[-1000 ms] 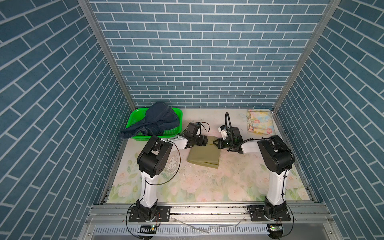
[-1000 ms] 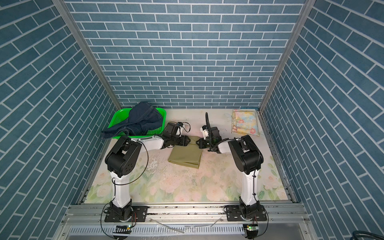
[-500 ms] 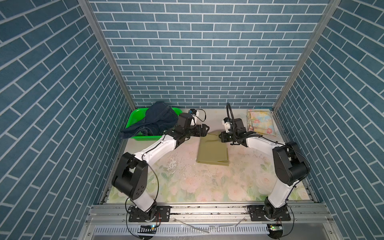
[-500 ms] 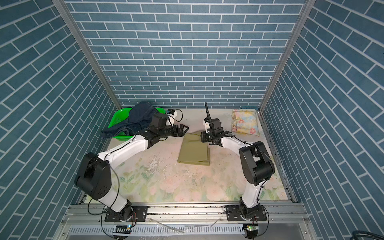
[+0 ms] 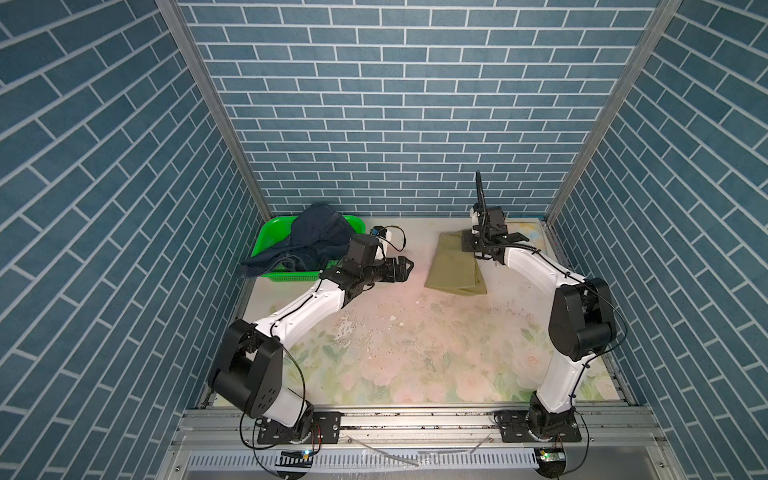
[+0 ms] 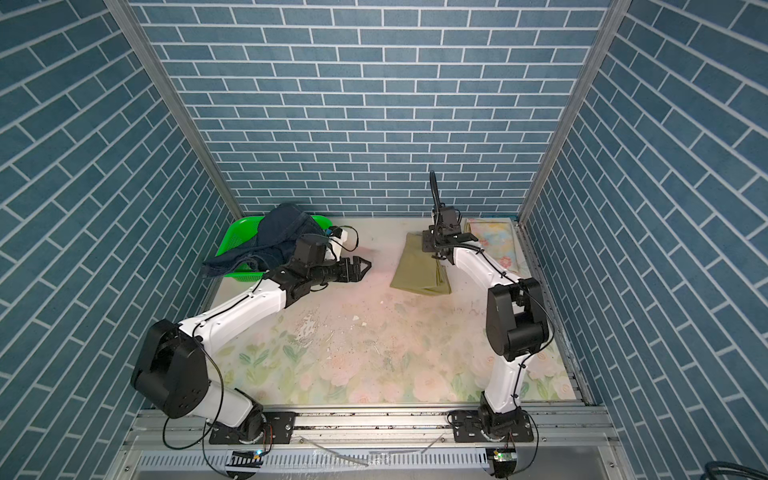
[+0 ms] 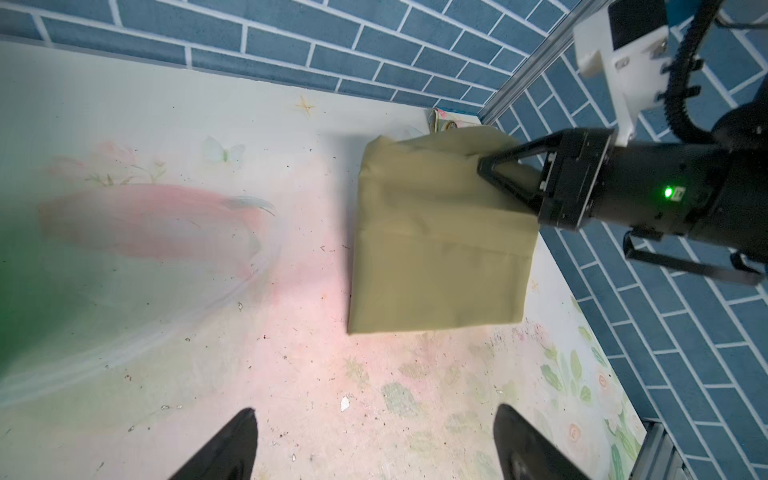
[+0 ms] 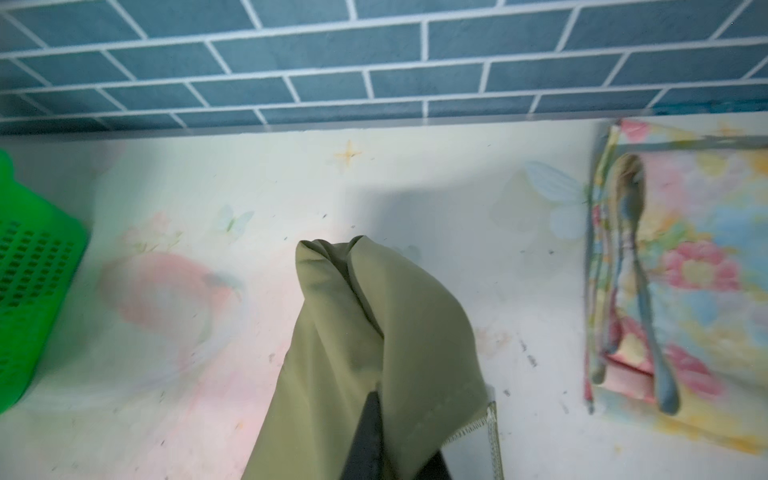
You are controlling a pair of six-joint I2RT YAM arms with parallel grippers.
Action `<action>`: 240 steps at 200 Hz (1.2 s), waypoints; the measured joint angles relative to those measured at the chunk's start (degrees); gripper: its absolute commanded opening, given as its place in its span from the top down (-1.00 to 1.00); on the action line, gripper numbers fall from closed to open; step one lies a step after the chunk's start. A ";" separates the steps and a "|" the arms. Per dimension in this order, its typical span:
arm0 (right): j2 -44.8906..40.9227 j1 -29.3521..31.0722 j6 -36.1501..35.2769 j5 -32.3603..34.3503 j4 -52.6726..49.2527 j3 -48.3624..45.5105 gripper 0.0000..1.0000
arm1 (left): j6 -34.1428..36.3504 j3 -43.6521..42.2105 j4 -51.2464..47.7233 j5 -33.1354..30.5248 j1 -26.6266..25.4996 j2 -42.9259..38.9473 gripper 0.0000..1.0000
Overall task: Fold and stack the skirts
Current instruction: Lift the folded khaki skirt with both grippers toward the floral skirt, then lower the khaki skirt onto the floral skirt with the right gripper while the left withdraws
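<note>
Currently, olive-khaki skirt [image 5: 455,266] [image 6: 419,266]: folded into a rectangle, it is lying toward the far right of the flower-printed table [image 5: 415,353], between the basket and the floral skirt. Its near end is resting on the surface and its far right edge is being held up off it.

Right gripper [image 5: 480,251] [image 7: 484,166]: its jaws are clamping tight on that raised edge. In the right wrist view the olive cloth [image 8: 374,332] is bunching ahead of the fingertips.

Left gripper [image 5: 409,264] [image 6: 365,262] [image 7: 376,415]: it is hovering with jaws spread wide and gripping nothing. It is sitting left of the olive skirt and apart from it, beside the basket.

Dark blue denim skirt [image 5: 320,232] [image 6: 282,232]: unfolded, it is lying heaped in the green perforated basket [image 5: 270,232] [image 6: 237,237] at the far left corner, part of it spilling over the near rim.

Pastel floral skirt [image 6: 494,241] [image 8: 681,270]: folded, it is lying flat in the far right corner by the back wall, near the olive one. The right arm is covering part of it in both top views.
</note>
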 measured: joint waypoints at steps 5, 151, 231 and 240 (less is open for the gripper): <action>0.63 -0.59 0.20 0.48 0.00 0.94 1.00 | -0.02 0.00 0.09 0.15 0.00 0.22 -0.79; 12.20 -7.82 8.83 13.99 -1.14 22.25 1.00 | -2.25 0.07 5.09 4.42 0.00 7.67 -0.77; 13.35 -11.26 15.72 18.88 -0.37 25.05 1.00 | -2.86 0.83 6.03 5.07 -0.28 8.22 -0.76; 13.35 -11.80 16.68 19.34 -0.33 25.05 1.00 | -2.89 0.83 6.03 5.11 -0.31 8.26 -0.76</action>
